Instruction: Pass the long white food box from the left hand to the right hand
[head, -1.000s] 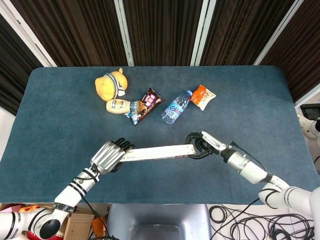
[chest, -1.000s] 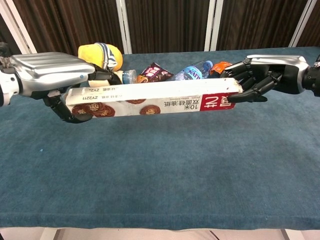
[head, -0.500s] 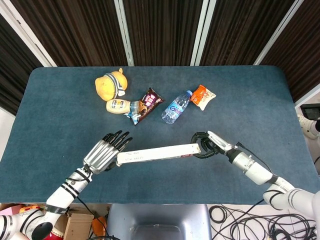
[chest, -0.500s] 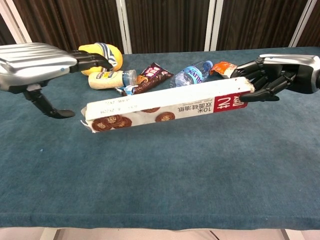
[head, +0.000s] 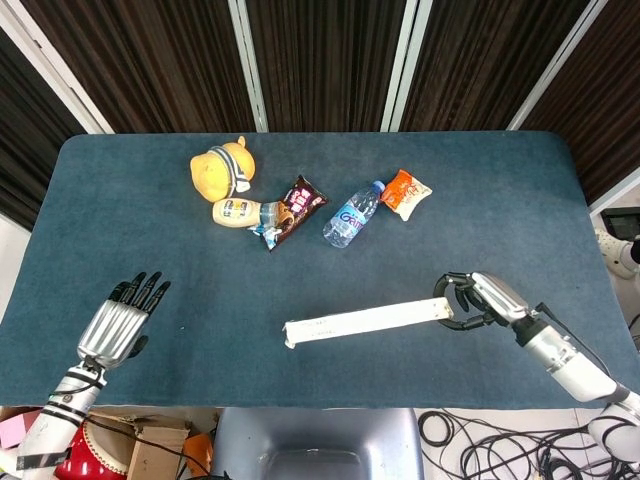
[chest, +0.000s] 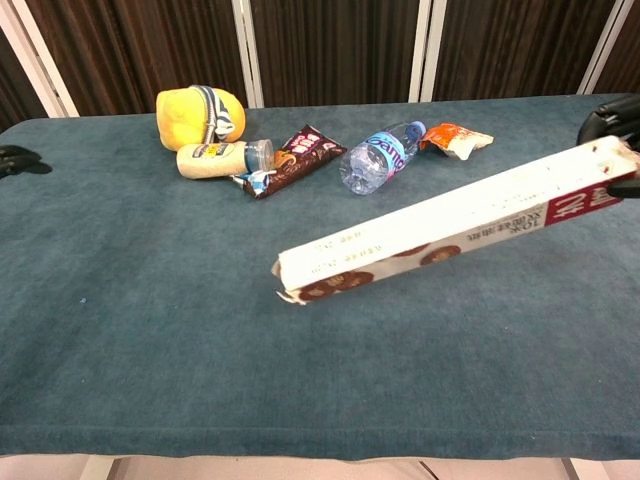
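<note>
The long white food box (head: 365, 321) (chest: 450, 224) hangs above the blue table, tilted, its free end drooping toward the left. My right hand (head: 477, 300) grips its right end, near the table's right front; in the chest view only dark fingers (chest: 604, 118) show at the right edge. My left hand (head: 122, 323) is open, fingers spread, far off the box at the table's left front edge. The chest view shows just its dark fingertips (chest: 16, 160) at the left edge.
Along the back of the table lie a yellow plush toy (head: 222, 168), a small yellow bottle (head: 238, 213), a brown snack wrapper (head: 292, 208), a water bottle (head: 353, 214) and an orange packet (head: 406, 192). Cables (head: 480, 440) lie on the floor below.
My left hand has let go of the box and drawn back left toward the table edge. My right hand has carried the box rightward, and its free end has sagged.
</note>
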